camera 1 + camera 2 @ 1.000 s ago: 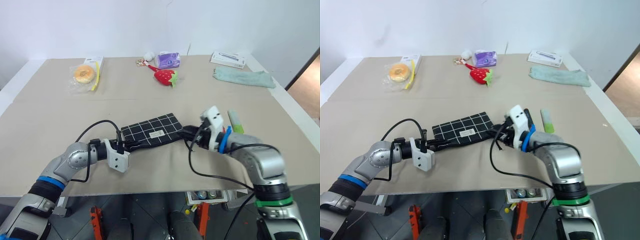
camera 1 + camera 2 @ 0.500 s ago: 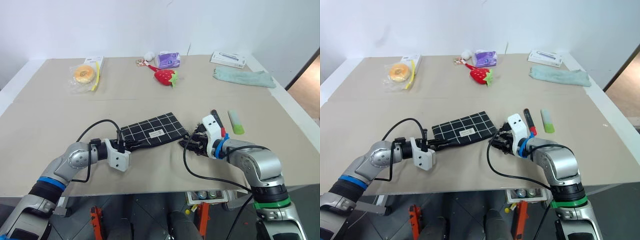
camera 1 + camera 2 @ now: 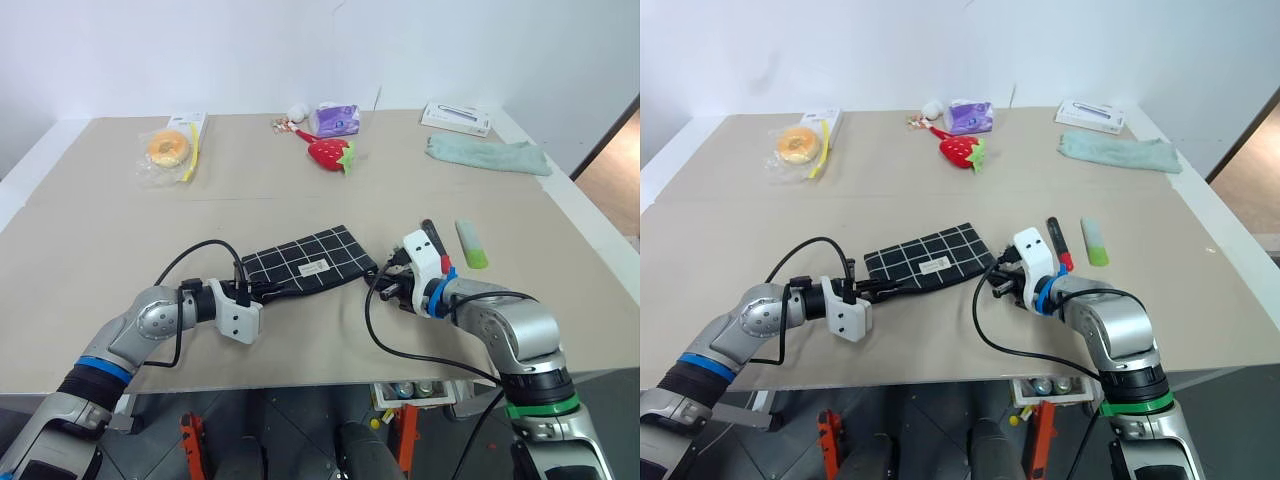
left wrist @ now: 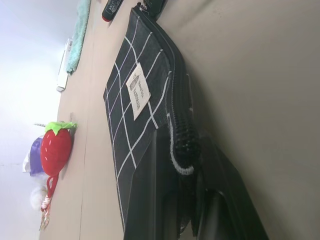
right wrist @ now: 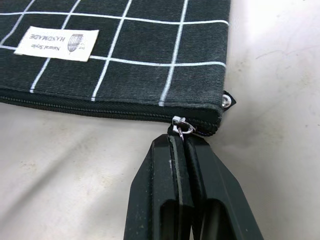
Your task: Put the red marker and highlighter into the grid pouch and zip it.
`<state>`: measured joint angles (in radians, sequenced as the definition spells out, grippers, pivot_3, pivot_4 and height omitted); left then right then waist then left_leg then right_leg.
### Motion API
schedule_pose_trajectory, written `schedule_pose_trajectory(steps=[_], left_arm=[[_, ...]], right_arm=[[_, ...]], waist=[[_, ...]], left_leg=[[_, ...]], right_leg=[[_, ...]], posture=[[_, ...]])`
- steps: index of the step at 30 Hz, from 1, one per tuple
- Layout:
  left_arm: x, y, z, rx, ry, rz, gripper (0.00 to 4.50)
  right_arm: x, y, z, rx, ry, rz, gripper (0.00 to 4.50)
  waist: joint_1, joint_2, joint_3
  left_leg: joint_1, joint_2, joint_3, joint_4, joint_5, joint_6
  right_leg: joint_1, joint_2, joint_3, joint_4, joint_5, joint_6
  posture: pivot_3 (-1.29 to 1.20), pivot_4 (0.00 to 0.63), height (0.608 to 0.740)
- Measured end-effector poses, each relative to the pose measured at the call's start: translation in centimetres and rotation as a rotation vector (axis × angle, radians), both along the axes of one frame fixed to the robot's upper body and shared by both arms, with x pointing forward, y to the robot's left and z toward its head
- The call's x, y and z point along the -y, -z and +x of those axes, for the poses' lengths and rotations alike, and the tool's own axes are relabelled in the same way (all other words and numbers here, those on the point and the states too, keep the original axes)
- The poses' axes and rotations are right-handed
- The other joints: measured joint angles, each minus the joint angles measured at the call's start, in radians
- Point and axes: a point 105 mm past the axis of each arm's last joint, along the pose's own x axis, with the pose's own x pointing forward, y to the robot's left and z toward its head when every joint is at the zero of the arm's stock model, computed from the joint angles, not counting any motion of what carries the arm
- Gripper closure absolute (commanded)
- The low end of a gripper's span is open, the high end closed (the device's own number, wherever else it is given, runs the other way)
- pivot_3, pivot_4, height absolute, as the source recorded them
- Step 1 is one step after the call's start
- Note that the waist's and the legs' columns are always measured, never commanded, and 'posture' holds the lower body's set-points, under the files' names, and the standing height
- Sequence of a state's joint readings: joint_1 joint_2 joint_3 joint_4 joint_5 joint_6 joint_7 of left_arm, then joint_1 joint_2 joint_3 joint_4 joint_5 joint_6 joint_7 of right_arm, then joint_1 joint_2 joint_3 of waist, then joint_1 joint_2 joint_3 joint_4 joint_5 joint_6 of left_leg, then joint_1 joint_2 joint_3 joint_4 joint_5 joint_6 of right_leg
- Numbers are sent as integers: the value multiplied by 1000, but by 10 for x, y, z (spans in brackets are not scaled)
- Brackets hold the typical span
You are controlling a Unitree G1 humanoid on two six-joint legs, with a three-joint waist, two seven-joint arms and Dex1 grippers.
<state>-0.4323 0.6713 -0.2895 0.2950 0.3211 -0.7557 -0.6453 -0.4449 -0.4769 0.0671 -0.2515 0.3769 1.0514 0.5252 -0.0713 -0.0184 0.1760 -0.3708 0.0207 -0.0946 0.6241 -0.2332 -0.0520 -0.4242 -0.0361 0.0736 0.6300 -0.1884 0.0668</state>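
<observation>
The grid pouch [image 3: 308,262] lies flat near the table's front, black with white lines and a small white label [image 5: 56,43]. My left gripper [image 3: 266,290] is shut on the pouch's left end, pinching the fabric by the zipper [image 4: 182,150]. My right gripper [image 5: 184,142] is shut on the zipper pull at the pouch's right corner, its metal ring [image 5: 182,127] just past the fingertips. The zipper line looks shut along the pouch's near edge. The red marker [image 3: 433,241] and the light-green highlighter [image 3: 471,244] lie on the table just right of my right gripper.
At the back stand a strawberry toy [image 3: 332,153], a purple packet [image 3: 336,120], a bagged donut [image 3: 167,148], a white box [image 3: 457,118] and a teal cloth [image 3: 488,154]. The table's front edge runs close beneath both arms.
My right gripper sank to the pouch's right corner and closed its fingers on the zipper pull, uncovering the marker. The left gripper and the pouch stayed put.
</observation>
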Motion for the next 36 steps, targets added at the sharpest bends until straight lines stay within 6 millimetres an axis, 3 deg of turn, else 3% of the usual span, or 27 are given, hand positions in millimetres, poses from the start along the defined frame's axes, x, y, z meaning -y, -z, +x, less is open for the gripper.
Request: schedule_pose_trajectory(steps=[5,11,21,29,32,36], left_arm=[[1,0,1,-8,-8,-11,4500],[3,-1,0,-11,-6,-15,4500],[3,1,1,-25,-19,-25,4500],[4,-1,-1,-23,-17,-35,4500],[6,-1,-2,-34,-12,-47,4500],[7,-1,-2,-72,-18,-72,4500]], right_arm=[[-38,4,-20,-17,-139,10,4404],[-45,10,-28,-27,-187,-5,4404],[-104,-6,-43,0,-327,134,4404],[-97,-12,-38,35,-332,110,4404],[-89,-17,-41,37,-354,130,3355],[-48,-52,-36,130,-331,169,1326]], waist=[[2,0,0],[3,0,0],[4,0,0],[3,0,0],[3,0,0],[8,-1,1]], left_leg=[[-1,0,0,0,0,0],[-1,-2,-1,0,0,0],[-2,-1,-2,0,0,0],[-2,-1,-2,-1,0,0],[-2,-1,-3,-1,0,0],[-3,-2,-3,0,0,0]], right_leg=[[0,0,0,0,0,0],[0,-1,1,-1,-2,1],[0,0,1,0,-2,1],[-1,0,1,0,-2,1],[-1,0,0,0,-2,1],[-1,0,1,-1,-2,1]], posture=[[0,150,740],[0,150,740],[0,150,740],[0,150,740],[0,150,740],[0,150,740]])
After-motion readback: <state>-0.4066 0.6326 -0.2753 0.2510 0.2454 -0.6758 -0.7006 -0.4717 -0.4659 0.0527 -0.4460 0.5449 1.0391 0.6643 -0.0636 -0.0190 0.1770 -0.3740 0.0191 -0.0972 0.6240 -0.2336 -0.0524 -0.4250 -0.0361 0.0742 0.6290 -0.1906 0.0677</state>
